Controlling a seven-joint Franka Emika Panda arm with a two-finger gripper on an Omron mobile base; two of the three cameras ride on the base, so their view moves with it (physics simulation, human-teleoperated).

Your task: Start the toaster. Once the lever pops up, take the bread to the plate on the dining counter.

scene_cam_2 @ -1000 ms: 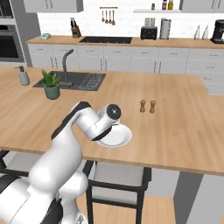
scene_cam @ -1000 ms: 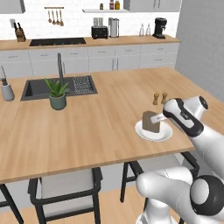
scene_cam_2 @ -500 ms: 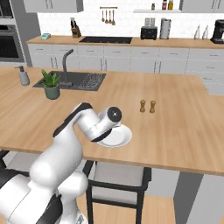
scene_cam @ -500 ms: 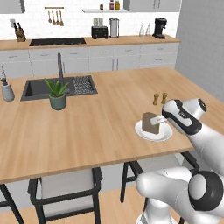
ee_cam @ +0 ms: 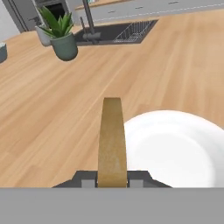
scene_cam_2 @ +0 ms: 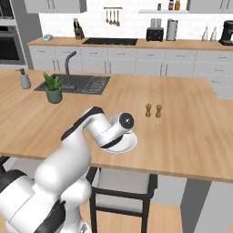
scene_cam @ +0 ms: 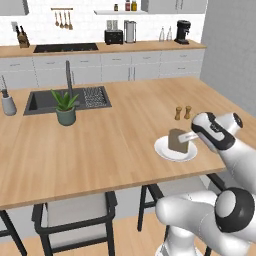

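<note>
The tool [scene_cam: 189,136] is closed narrowly on the bread [scene_cam: 178,141], gripping the tan-brown slice by one edge so it stands upright on its side. In the hand view the bread [ee_cam: 112,140] runs straight out from between the dark fingertips [ee_cam: 87,180], edge-on, over the left rim of the plate [ee_cam: 179,146]. The white plate [scene_cam: 168,151] sits near the front edge of the light wooden tabletop [scene_cam: 110,135], with a pair of small salt and pepper shakers [scene_cam: 182,112] just behind it. Farther left, a potted plant [scene_cam: 65,107] stands beside the dark inset sink [scene_cam: 47,99]. The black toaster [scene_cam: 114,36] sits well apart on the back counter [scene_cam: 150,46].
</note>
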